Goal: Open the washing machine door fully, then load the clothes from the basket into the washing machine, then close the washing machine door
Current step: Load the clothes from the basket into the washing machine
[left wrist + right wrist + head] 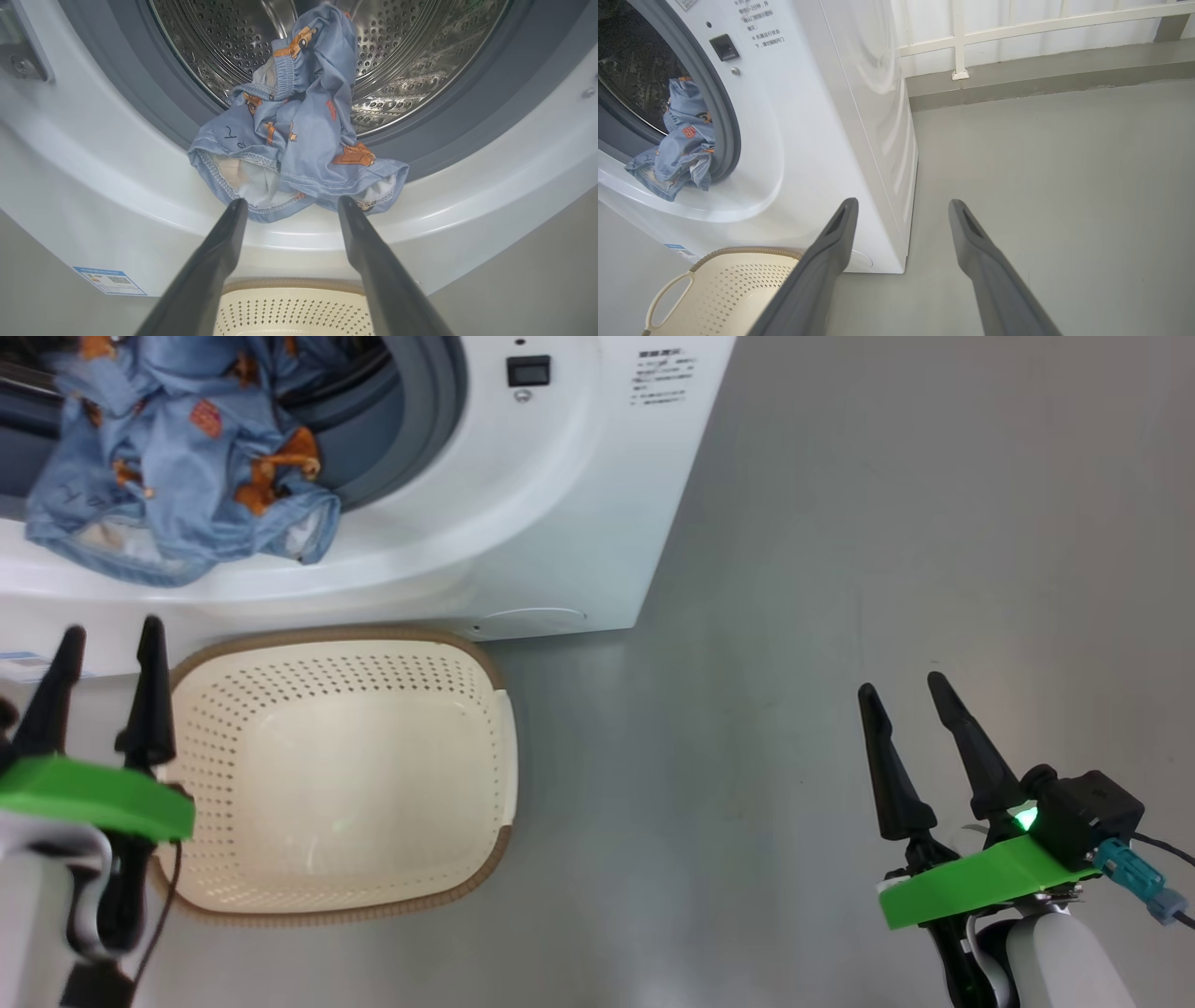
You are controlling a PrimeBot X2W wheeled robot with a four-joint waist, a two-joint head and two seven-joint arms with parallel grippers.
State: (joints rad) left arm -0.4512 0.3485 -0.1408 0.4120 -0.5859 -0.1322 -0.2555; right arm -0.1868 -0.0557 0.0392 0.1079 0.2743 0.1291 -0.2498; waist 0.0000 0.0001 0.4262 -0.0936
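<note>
A: Can we reach into the drum (pixel 420 51)?
B: Partly. The clothes (pixel 299 140) hang over the lower lip of the opening, across the grey seal (pixel 467 112), so we meet cloth there. Above and beside them the mouth is open.
A: And lower down?
B: The basket (pixel 341 775) stands just before the washing machine (pixel 579 504), blocking our way at floor level there. On our right we have open floor (pixel 887 523) beside the machine.

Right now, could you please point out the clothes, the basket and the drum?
clothes (pixel 299 154): left wrist view, middle of the blue bundle.
basket (pixel 327 686): head view, perforated far wall.
drum (pixel 411 60): left wrist view, perforated steel wall.
</note>
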